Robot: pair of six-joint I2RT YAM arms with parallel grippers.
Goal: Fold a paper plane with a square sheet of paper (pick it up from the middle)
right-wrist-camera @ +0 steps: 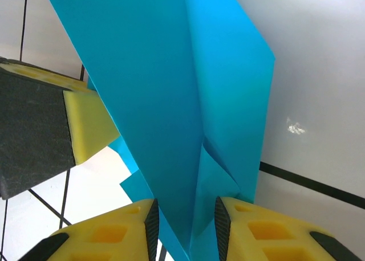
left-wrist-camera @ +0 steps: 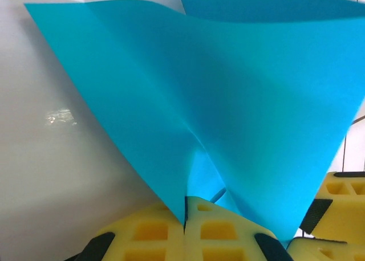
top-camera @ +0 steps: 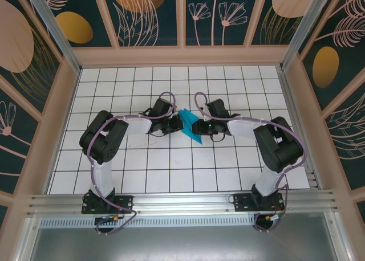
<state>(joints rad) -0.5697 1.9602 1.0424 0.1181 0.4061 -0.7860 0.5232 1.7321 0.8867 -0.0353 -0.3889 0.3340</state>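
You've got the blue paper (top-camera: 189, 127) up between the two tools, over the middle of the white gridded surface (top-camera: 171, 170). It's folded, not flat: a centre crease with layered flaps, and it tapers to a point.

Left tool (top-camera: 177, 124): clenched on the paper. In the left wrist view the yellow pads (left-wrist-camera: 154, 232) meet with no gap, the crease is pinched at the seam, and the paper (left-wrist-camera: 228, 101) fans up and out from that pinch. One finger (left-wrist-camera: 342, 190) of the right tool sits just beside it at lower right.

Right tool (top-camera: 197, 127): jaws stand parted in the right wrist view, with the paper's (right-wrist-camera: 159, 101) folded edge running down into the gap between the pads (right-wrist-camera: 151, 224). Those pads don't press on it, they just bracket it. One finger (right-wrist-camera: 85, 124) of the left tool shows at the left, touching the paper's far side.

From above, both arms reach in from either side and the tool tips nearly meet at the paper. Purple cables (top-camera: 165, 96) loop over each wrist. Leaf-patterned wall panels (top-camera: 148, 16) box in the surface.
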